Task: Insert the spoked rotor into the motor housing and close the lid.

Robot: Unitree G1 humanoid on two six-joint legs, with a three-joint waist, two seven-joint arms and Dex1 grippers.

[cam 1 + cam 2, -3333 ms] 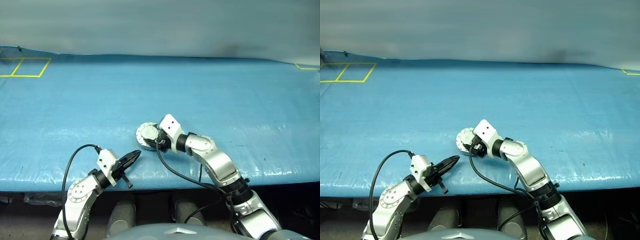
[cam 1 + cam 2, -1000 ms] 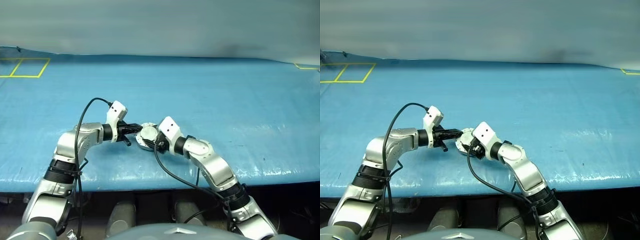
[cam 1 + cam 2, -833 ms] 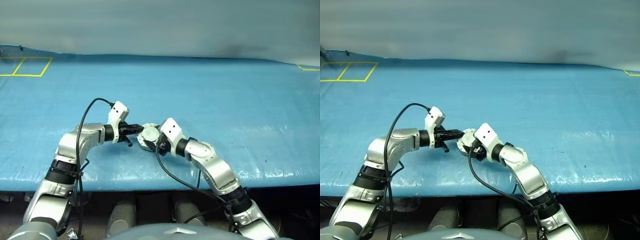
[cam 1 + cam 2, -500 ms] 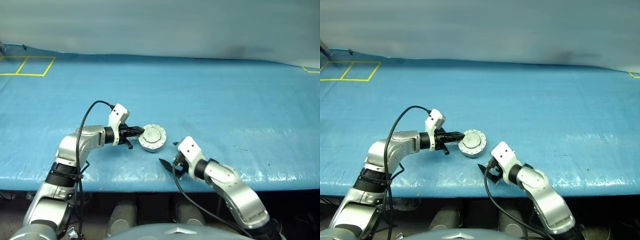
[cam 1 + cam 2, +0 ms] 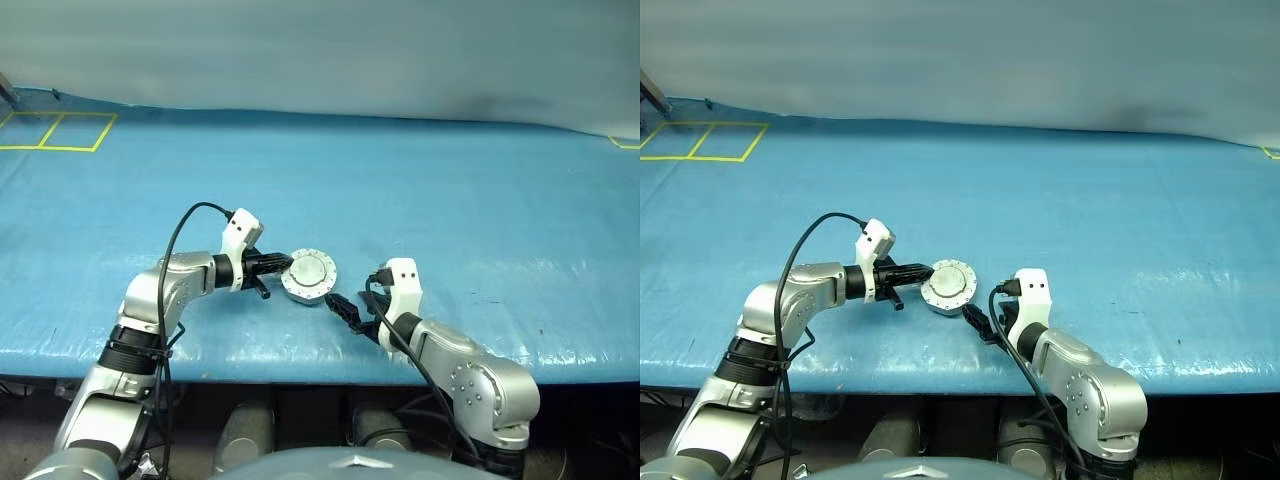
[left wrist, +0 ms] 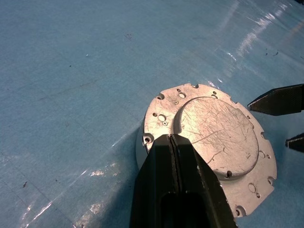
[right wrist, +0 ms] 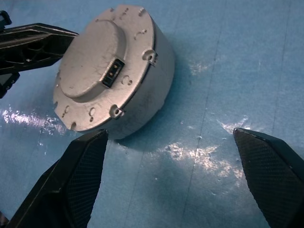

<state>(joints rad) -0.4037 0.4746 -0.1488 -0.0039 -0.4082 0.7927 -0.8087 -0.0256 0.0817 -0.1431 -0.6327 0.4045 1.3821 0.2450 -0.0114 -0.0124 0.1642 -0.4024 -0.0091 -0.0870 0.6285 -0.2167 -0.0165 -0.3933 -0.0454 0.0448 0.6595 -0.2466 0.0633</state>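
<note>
The motor housing (image 5: pixel 309 277) lies on the blue table near its front edge, with the lid (image 6: pixel 213 137) down on it, plain face and raised centre up. The spoked rotor is hidden. My left gripper (image 5: pixel 281 265) is shut with nothing between its fingers, and its tips (image 6: pixel 169 138) sit at the lid's rim on the housing's left side. My right gripper (image 5: pixel 341 307) stands open just to the front right of the housing (image 7: pixel 114 71), apart from it, its fingers (image 7: pixel 80 180) spread wide over bare table.
The blue sheet (image 5: pixel 450 180) covers the whole table. Yellow tape squares (image 5: pixel 55 132) mark the far left corner, and a yellow mark (image 5: pixel 623 143) sits at the far right. The table's front edge (image 5: pixel 300 352) runs just below both grippers.
My right gripper let go of the housing, opened wide, rolled and drew back toward the front edge. The left gripper, earlier near the front edge, holds still at the lid's rim.
</note>
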